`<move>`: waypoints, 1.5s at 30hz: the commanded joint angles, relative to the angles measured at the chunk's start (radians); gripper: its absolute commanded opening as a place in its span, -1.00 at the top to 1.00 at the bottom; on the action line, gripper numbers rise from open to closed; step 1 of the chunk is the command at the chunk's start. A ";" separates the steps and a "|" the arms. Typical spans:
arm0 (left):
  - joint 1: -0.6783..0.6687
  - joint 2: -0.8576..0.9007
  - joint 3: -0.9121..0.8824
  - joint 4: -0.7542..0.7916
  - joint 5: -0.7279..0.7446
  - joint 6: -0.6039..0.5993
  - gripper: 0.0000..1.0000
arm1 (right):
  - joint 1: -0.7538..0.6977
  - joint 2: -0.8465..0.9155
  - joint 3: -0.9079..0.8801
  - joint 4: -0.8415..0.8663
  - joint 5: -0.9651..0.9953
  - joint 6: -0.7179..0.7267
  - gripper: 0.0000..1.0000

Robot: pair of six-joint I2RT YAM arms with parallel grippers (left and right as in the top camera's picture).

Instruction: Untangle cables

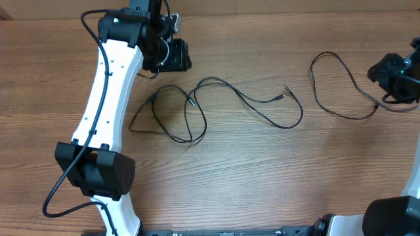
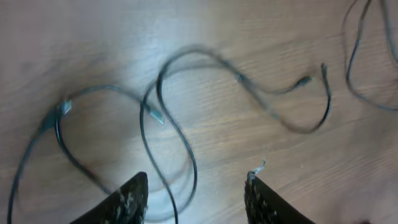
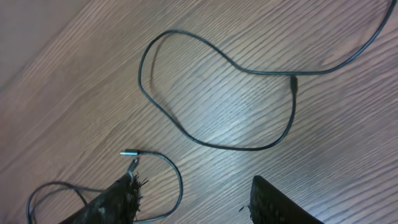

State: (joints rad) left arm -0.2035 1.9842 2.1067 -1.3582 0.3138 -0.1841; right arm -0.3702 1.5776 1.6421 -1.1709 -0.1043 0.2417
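Note:
Thin black cables lie on the wooden table. A tangled group of loops (image 1: 213, 78) with small plug tips sits at the middle. It also shows, slightly blurred, in the left wrist view (image 2: 155, 115). A separate single cable (image 1: 326, 53) lies in a loose loop at the right, and it also shows in the right wrist view (image 3: 249, 73). My left gripper (image 1: 176, 58) hovers behind the tangle's left part. Its fingers (image 2: 196, 190) are open and empty. My right gripper (image 1: 387, 72) is at the far right beside the single cable. Its fingers (image 3: 193, 196) are open and empty, with a plug tip (image 3: 127, 152) near the left finger.
The white left arm (image 1: 108, 85) stretches from the front left to the back over the table. The wooden table (image 1: 262, 177) carries nothing else in view. Its back edge (image 1: 262, 8) is near the top of the overhead view.

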 commanded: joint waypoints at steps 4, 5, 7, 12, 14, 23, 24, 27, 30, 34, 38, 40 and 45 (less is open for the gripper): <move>-0.029 0.020 -0.034 -0.044 -0.006 -0.032 -0.04 | 0.039 -0.004 0.006 -0.007 -0.006 -0.008 -0.13; -0.034 0.023 -0.048 -0.036 -0.011 -0.034 -0.04 | 0.042 -0.004 0.006 -0.007 -0.006 -0.008 -0.14; -0.043 0.026 -0.092 0.000 -0.010 -0.033 -0.04 | 0.051 -0.004 0.006 -0.007 -0.006 -0.008 -0.15; -0.090 0.037 -0.213 0.126 -0.011 0.042 -0.10 | 0.062 -0.004 0.006 -0.007 -0.006 -0.008 -0.16; -0.112 0.040 -0.261 0.169 -0.011 0.051 -0.11 | 0.063 -0.004 0.006 -0.007 -0.006 -0.008 -0.18; -0.207 0.050 -0.476 0.265 -0.163 0.100 -0.06 | 0.063 -0.004 0.006 -0.006 -0.006 -0.008 -0.26; -0.216 0.050 -0.496 0.273 -0.163 0.108 -0.06 | 0.063 -0.004 0.006 -0.006 -0.006 -0.008 -0.26; -0.257 0.050 -0.578 0.312 -0.166 0.118 -0.07 | 0.063 -0.004 0.006 -0.006 -0.006 -0.008 -0.25; -0.288 0.050 -0.655 0.350 -0.197 0.117 -0.06 | 0.063 -0.004 0.006 -0.006 -0.006 -0.008 -0.25; -0.305 0.050 -0.718 0.388 -0.199 0.117 -0.01 | 0.063 -0.004 0.006 -0.006 -0.006 -0.008 -0.24; -0.309 0.050 -0.752 0.395 -0.202 0.117 0.56 | 0.063 -0.004 0.006 -0.006 -0.006 -0.008 -0.24; -0.309 0.049 -0.732 0.389 -0.209 0.116 0.92 | 0.063 -0.004 0.006 -0.006 -0.006 -0.008 -0.24; -0.299 0.043 -0.460 0.271 -0.203 0.102 0.92 | 0.063 -0.004 0.006 -0.006 -0.047 -0.009 -0.19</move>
State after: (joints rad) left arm -0.5091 2.0327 1.4445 -1.0439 0.1146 -0.0780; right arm -0.3126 1.5776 1.6421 -1.1790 -0.1093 0.2352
